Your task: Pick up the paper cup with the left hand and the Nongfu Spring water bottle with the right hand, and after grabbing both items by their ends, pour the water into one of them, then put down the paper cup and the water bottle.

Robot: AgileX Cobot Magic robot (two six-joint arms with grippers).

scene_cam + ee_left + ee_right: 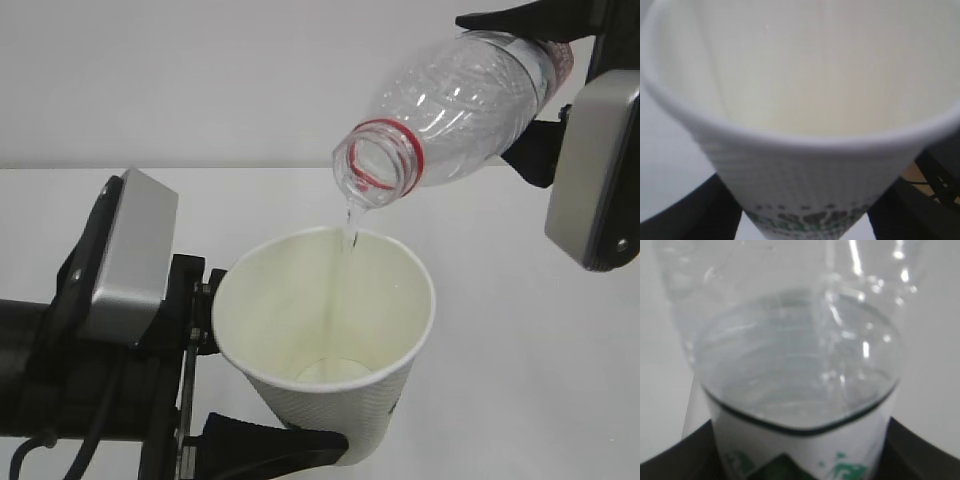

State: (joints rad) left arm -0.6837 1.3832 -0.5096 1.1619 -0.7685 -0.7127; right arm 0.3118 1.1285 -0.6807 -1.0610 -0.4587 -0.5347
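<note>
Right claw (535, 45) clamps the clear ribbed plastic bottle (450, 110), tilted mouth-down; left claw (235, 400) grips the white tapered paper cup (330, 340) just below that mouth. Hold the tilt steady so the thin water (348, 235) stream lands inside the rim.

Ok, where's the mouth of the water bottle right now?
In the exterior view the Nongfu Spring water bottle is tilted at upper right in the right hand, its mouth just above the far rim of the paper cup, which the left hand holds.
</note>
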